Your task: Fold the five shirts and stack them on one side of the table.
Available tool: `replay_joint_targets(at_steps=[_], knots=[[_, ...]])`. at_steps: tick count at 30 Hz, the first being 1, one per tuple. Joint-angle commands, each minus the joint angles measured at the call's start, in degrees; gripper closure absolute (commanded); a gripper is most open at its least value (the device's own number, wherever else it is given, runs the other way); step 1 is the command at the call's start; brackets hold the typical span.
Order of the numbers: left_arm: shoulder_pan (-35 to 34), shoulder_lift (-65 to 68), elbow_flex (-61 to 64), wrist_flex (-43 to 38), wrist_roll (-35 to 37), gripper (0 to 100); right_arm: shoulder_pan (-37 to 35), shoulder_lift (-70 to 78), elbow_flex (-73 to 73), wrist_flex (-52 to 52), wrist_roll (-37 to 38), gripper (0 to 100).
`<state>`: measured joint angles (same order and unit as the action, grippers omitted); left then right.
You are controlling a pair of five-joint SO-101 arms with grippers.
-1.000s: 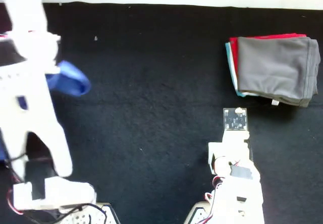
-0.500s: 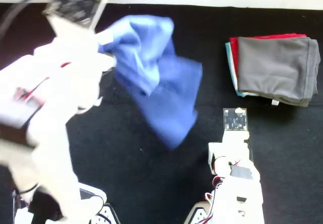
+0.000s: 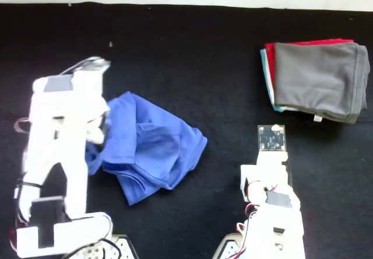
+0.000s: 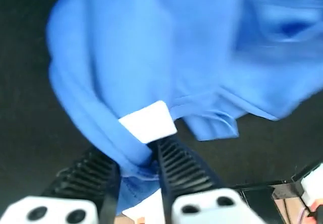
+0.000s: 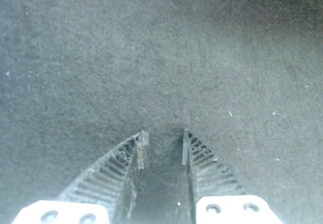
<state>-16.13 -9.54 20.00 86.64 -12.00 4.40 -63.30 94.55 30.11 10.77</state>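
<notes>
A: Table (image 3: 204, 49) colour?
B: Plain black cloth.
A: Loose shirt (image 3: 148, 148)?
B: Solid blue, with a white label (image 4: 148, 122) at the hem.
A: Stack (image 3: 315, 78)?
B: Grey shirt (image 3: 317, 81) on top and a red shirt (image 3: 303, 42) under it, with teal and white edges at the side. All plain.
A: Hardware?
B: Left arm (image 3: 58, 154) and right arm (image 3: 271, 212) are white. Left gripper (image 4: 135, 153) and right gripper (image 5: 162, 143) have black ribbed fingers (image 5: 126, 168) on white bases.

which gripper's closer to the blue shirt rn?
Left. The left gripper has its jaws clamped on the blue shirt at its edge; the right gripper is off to the shirt's side, jaws open over bare table.
</notes>
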Motion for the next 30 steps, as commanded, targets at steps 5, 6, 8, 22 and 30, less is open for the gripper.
replay_joint_targets(at_steps=[5,6,8,22,30], knots=[[-21.1,2.1,-0.7,-6.6,-11.4,82,-0.4,-0.7,0.0,-0.9,0.2,88.2],[-23.6,2.1,-0.7,-8.2,-12.2,82,-0.4,-0.7,0.0,-0.9,0.2,88.2],[-27.4,2.1,-0.3,-11.1,-12.8,81,-0.4,-0.7,0.0,-0.9,0.2,88.2],[-25.9,2.1,0.9,-7.6,-12.5,81,-0.4,-0.7,0.0,-0.9,0.2,88.2],[-25.6,2.1,8.6,-15.6,-12.7,81,-0.4,-0.7,0.0,-0.9,0.2,88.2]])
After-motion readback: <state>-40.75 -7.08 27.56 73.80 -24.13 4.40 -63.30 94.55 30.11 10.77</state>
